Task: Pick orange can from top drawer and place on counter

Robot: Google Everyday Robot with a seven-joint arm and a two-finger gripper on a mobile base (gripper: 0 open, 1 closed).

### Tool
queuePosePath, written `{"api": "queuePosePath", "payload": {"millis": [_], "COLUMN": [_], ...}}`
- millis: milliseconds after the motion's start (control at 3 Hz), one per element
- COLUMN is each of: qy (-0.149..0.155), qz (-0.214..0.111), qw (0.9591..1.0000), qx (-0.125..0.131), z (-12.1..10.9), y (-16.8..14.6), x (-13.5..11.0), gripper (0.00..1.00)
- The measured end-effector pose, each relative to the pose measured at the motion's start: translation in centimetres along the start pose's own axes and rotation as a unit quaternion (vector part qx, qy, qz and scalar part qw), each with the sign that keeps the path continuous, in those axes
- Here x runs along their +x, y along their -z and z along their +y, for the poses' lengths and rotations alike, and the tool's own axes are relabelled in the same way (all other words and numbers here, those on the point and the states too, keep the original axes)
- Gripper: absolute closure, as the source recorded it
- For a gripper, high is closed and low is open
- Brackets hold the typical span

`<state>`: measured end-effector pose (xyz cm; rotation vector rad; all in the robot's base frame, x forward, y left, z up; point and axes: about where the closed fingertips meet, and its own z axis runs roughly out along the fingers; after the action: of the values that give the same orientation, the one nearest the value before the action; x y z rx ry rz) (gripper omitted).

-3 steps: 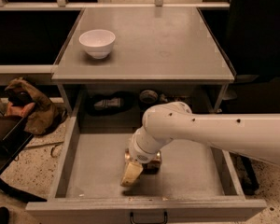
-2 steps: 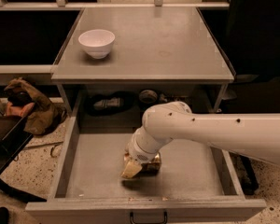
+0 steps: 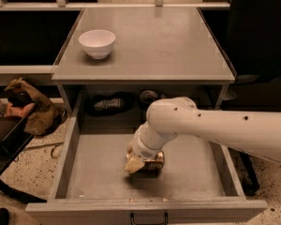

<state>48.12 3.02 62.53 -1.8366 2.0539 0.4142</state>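
The gripper [image 3: 138, 161] is down at the orange can [image 3: 154, 162] in the top drawer [image 3: 96, 175]. I cannot tell its grip, so it should lift straight and slowly.

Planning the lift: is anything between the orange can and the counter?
Nothing visible does. The tool is at the shiny golden-orange can in the open grey drawer; the grey counter above holds a white bowl at its left.

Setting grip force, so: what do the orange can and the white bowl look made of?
The orange can, by the gripper low in the top drawer, looks like thin metal: shiny golden-brown glints. The white bowl on the counter looks ceramic or plastic: smooth, plain white, soft sheen.
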Motion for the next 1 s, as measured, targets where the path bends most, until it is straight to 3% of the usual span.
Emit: {"api": "queuePosePath", "payload": {"millis": [333,667,1000], "qy": [-0.007,0.005,0.029], "qz": [-0.028,-0.053,-0.07], "qw": [0.9995,0.9985,0.9971], "qx": [-0.009,-0.011,0.009], "z": [-2.1,-5.8,-9.1], "y": [3.8,8.7,13.5], "x": [-0.2,-2.1,-5.4], "gripper": [1.0,1.0,1.0]}}
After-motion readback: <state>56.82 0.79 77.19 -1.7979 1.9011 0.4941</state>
